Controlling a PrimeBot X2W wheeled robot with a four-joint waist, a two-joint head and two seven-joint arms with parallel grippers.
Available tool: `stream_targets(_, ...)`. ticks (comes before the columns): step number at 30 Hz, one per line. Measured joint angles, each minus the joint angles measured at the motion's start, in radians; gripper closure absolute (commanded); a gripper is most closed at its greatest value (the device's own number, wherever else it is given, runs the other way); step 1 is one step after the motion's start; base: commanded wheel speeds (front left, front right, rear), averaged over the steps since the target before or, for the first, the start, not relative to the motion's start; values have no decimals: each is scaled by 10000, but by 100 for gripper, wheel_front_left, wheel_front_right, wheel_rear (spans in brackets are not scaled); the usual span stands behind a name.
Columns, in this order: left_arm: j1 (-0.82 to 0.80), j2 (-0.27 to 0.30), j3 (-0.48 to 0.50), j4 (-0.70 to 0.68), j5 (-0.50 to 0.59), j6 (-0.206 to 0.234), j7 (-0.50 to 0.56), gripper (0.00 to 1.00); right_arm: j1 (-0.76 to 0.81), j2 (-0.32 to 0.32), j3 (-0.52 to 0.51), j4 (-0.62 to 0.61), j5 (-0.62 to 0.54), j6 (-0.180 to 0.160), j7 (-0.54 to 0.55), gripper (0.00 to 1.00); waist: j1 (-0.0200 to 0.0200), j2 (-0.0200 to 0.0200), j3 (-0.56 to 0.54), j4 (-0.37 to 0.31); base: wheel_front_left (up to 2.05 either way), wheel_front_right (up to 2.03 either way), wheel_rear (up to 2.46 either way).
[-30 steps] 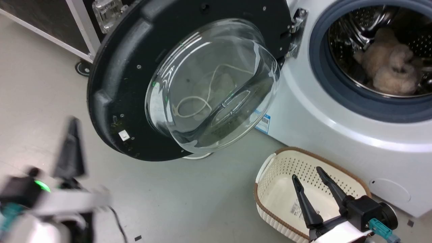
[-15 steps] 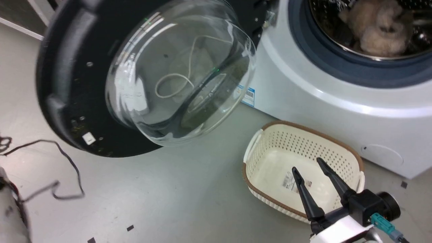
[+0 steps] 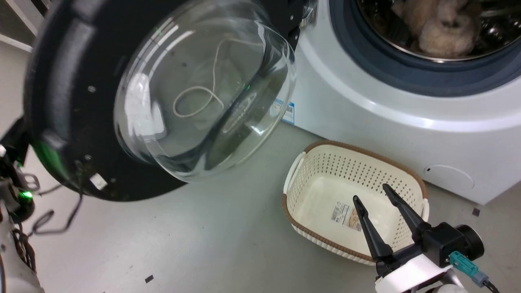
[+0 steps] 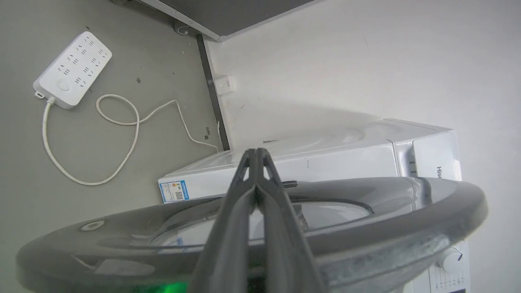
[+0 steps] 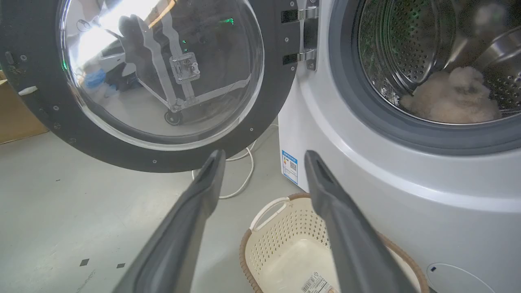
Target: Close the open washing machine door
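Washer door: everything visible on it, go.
The washing machine door stands swung wide open, hung on a metal hinge on the white cabinet. It has a wide glossy black rim with small screws and a white tag, and a bulging clear glass bowl, intact. The shut left gripper lies across its outer side; contact unclear.

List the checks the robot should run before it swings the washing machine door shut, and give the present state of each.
1. Washing machine door stands wide open, nothing resting on it: ok.
2. Left gripper shut, behind the door's outer face: ok. Touching it: cannot tell.
3. Fluffy beige item lies wholly inside the drum: ok.
4. Right gripper open, low over the laundry basket, apart from the door: ok.
5. Basket low enough for the door rim to pass over: cannot tell.
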Motion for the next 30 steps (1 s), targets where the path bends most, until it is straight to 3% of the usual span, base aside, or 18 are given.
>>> stream_targets(9, 1431, -464, -267, -1269, -746, -414, 1651, 100, 21, 226, -192, 157, 6, 0, 0, 0, -1, 0, -648, -57, 0, 0, 0)
stream_targets(19, 3581, -1937, -1467, -3816, -1356, -197, 2997, 100, 418, 468, -754, 314, -2, 0, 0, 0, -2, 0, -1392, -214, 0, 0, 0)
stream_targets(25, 5148, -2148, -2842, -5099, -2054, 125, 2938, 100, 431, 616, -1009, 305, -94, 0, 0, 0, -2, 0, -1493, -726, 0, 0, 0)
stream_targets(28, 5853, -2161, -4184, -5672, -3137, 286, 2167, 100, 423, 650, -1246, 303, -150, 0, 0, 0, -2, 0, -1391, -1189, 0, 0, 0)
stream_targets(30, 5970, -2173, -4520, -5795, -3361, 284, 1969, 100, 413, 660, -1304, 301, -150, 0, 4, 0, -1, 0, -1341, -1321, 0, 0, 0)
